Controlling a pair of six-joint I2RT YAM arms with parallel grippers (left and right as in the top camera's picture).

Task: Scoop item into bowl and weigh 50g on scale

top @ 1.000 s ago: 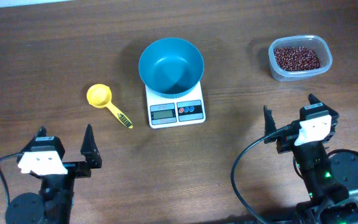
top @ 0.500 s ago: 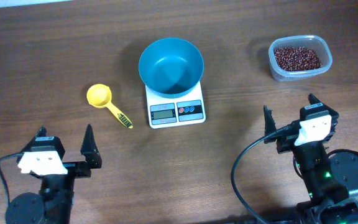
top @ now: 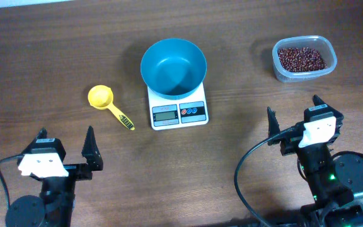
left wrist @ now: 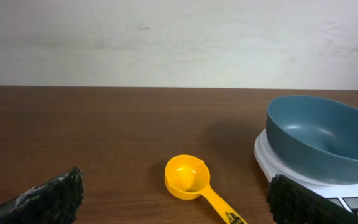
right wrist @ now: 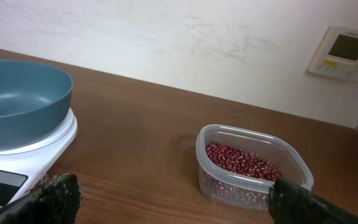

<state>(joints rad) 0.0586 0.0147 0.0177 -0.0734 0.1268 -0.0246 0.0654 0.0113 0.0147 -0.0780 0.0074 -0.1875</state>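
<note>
Left end effector [top: 67, 140] and right end effector [top: 293, 108] both stand spread wide and empty at the near worktop [top: 188, 180] edge, touching nothing. The beans [top: 301, 58] lie in the clear tub [top: 328, 69] ahead of the right arm; the bowl [top: 169, 69] sits empty on the scale [top: 178, 113]. Recommended: the left arm should take the yellow scoop [top: 106, 101] by its handle, squarely, keeping the cup level.

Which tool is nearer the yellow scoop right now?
Left. The left tool sits just on the near side of the yellow scoop; the right tool is far across, past the scale.
</note>
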